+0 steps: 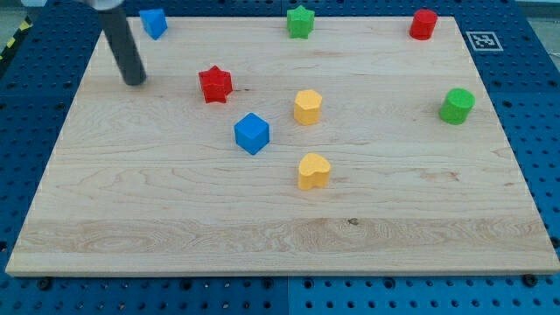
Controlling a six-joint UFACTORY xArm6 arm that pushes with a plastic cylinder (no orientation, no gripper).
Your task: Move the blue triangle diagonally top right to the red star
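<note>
The arm is being shown only as a straight dark rod (122, 44), which is entering from the view's top left corner. The rod is being held slightly tilted, its upper part lying nearer the view's left and its lower part slanting toward the view's right. My tip (135, 82) is being rested on the surface near its upper left region. The rest of the arm is being cut off by the frame's top edge.
</note>
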